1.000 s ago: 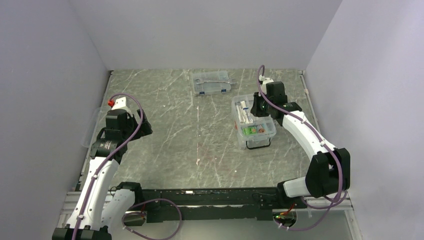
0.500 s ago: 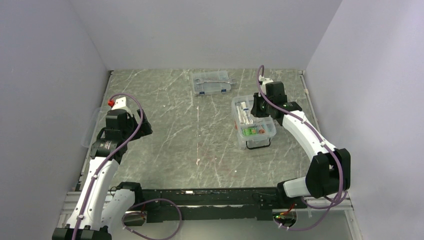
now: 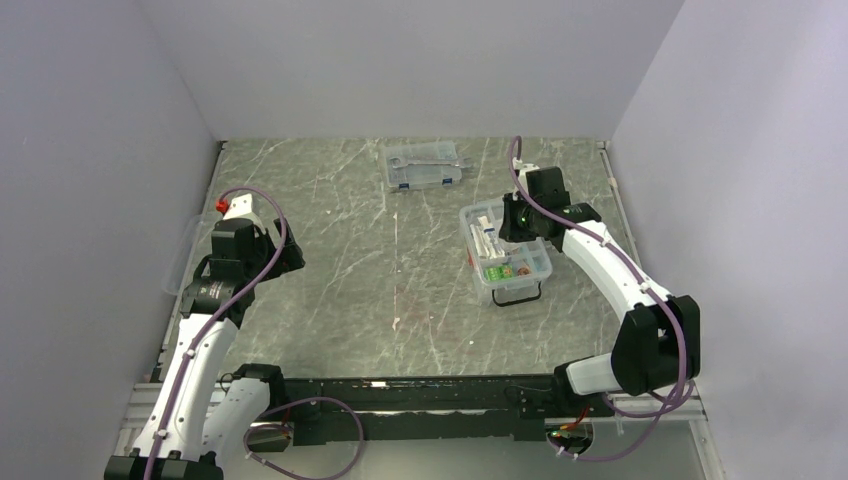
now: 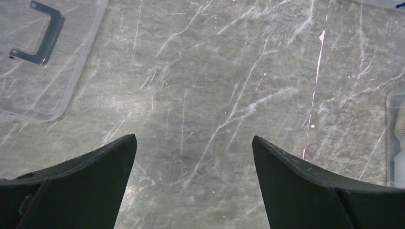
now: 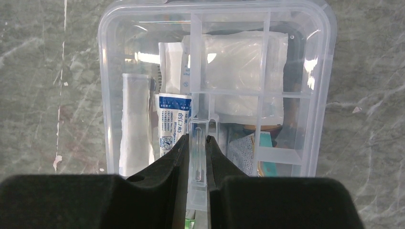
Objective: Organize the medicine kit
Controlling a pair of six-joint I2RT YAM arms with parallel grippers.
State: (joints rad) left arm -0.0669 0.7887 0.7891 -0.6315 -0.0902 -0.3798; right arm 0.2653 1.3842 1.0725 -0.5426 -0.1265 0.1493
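The medicine kit box (image 3: 506,257) sits right of centre on the grey, white-veined marble table (image 3: 340,270), with the divided tray (image 5: 239,62) over packets inside it. The right gripper (image 5: 198,143) pinches the tray's upright centre tab. The left gripper (image 4: 193,143) hangs spread above bare stone, near the black-handled lid (image 4: 28,76) at the table's left edge. Plain pale walls (image 3: 420,60) enclose three sides

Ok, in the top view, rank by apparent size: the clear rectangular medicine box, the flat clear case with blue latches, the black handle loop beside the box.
1. clear rectangular medicine box
2. flat clear case with blue latches, which lies farther from the camera
3. black handle loop, clearly smallest
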